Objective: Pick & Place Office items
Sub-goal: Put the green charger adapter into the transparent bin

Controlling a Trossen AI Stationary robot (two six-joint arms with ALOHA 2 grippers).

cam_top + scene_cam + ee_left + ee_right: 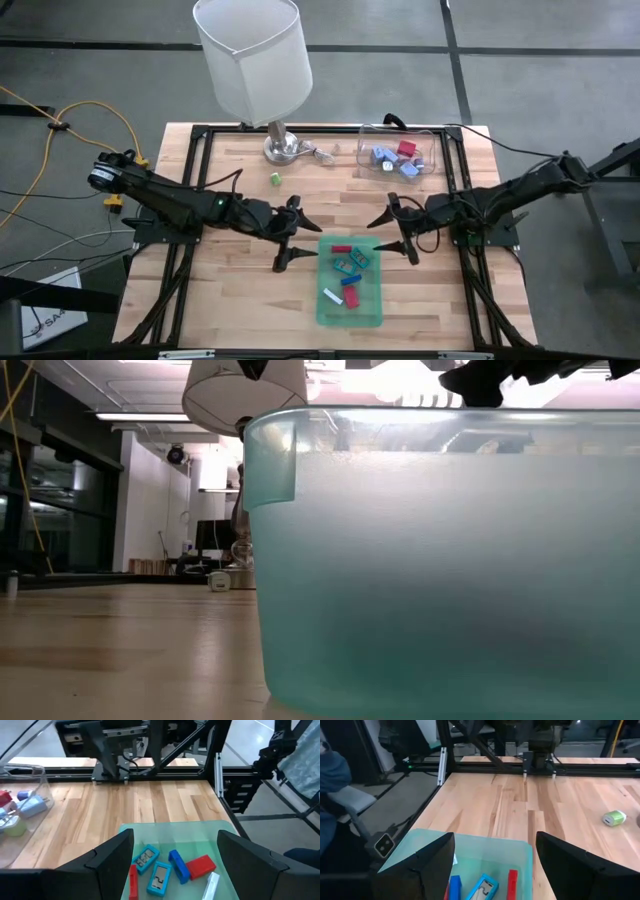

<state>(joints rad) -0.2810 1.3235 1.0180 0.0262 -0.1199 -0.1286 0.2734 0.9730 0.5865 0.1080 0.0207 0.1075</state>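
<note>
Jaws spread wide on both arms, nothing between them: the left gripper [290, 235] hangs just off the left side of the flat green translucent rectangular tray [325, 300], and the right gripper [400, 228] hangs over the tray's far right corner. The tray sits near the bench's front edge, about midway along it. In it lie several of the small office items: a red block [202, 865], a blue stick [178, 866], two teal pieces [153, 870], a thin red stick [133, 882] and a white stick [211, 885]. More pieces sit in the clear plastic rectangular container [432, 158] toward the bench's far right corner, and one small green piece [275, 178] lies alone on the wood near the lamp's metal base [283, 148].

My read is that a pick from the tray comes next. The pieces lie close together, so choose an outlying one such as the red block, turn the wrist so the jaws cross its short side, and descend straight down without nudging its neighbours or the tray's rim. Keep the other arm clear.
</note>
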